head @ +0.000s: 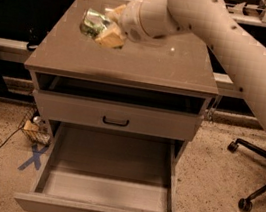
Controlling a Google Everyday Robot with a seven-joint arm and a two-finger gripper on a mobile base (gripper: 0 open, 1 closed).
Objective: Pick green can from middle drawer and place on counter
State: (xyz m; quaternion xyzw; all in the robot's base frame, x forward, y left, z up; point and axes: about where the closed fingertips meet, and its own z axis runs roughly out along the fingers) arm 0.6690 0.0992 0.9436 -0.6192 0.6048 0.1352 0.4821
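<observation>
And here's the end effector (103, 26) in the upper left of the frame, its tan fingers (110, 37) clamped tight on the green can (92, 22), which pokes out to the left of the grip and sits tilted, nearly on its side. The can hangs over the left rear part of the tabletop (145, 64), not resting on it as far as I can judge, with the middle drawer (108, 190) pulled out far below at the bottom of the frame. The danger is that tilt: let go from up here and a can landing on its side could roll, and the tabletop's left edge is close by. A dented wall might also slip in the grip as the big white arm (235, 39) swings. It wants lowering and squaring up first.
</observation>
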